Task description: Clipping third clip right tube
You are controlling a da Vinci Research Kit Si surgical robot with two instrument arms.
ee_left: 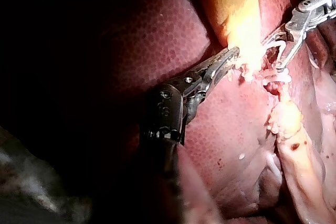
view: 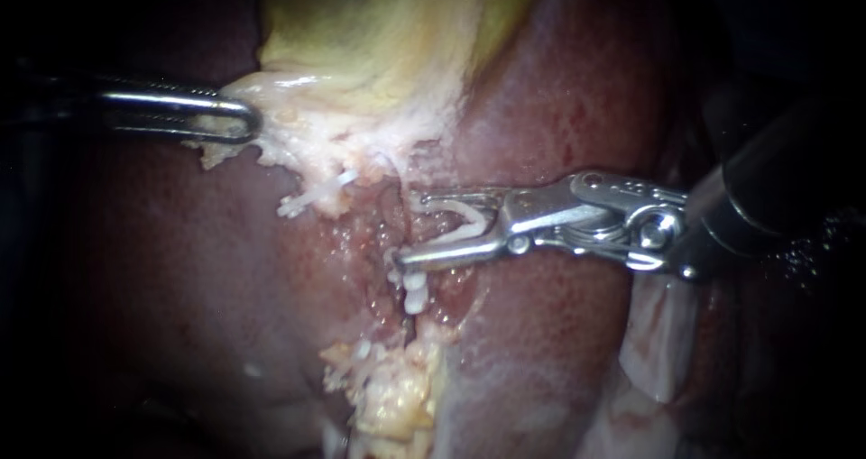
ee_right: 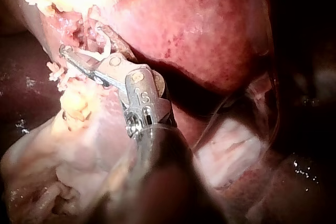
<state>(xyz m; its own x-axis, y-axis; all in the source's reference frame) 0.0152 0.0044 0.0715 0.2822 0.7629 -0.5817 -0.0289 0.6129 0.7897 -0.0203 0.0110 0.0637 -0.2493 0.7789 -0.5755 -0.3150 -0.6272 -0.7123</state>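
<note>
My right instrument (view: 413, 227) comes in from the right, its jaws standing apart with a white clip (view: 456, 220) held between them. The jaw tips only reach the near side of the reddish right tube (view: 394, 234) just above the white clips (view: 415, 292) that sit on it. The right wrist view shows the same jaws (ee_right: 79, 45) with the clip (ee_right: 97, 53) inside. My left instrument (view: 239, 121) is shut on the pale lower edge of the gallbladder (view: 388, 35). It also shows in the left wrist view (ee_left: 233, 53). Another white clip (view: 311, 197) sits on tissue further left.
Dark red liver (view: 180, 270) lies all around the dissected groove. A lump of yellow fatty tissue (view: 397, 396) hangs below the clipped tube. Pale tissue folds (view: 658, 342) lie under my right instrument's shaft.
</note>
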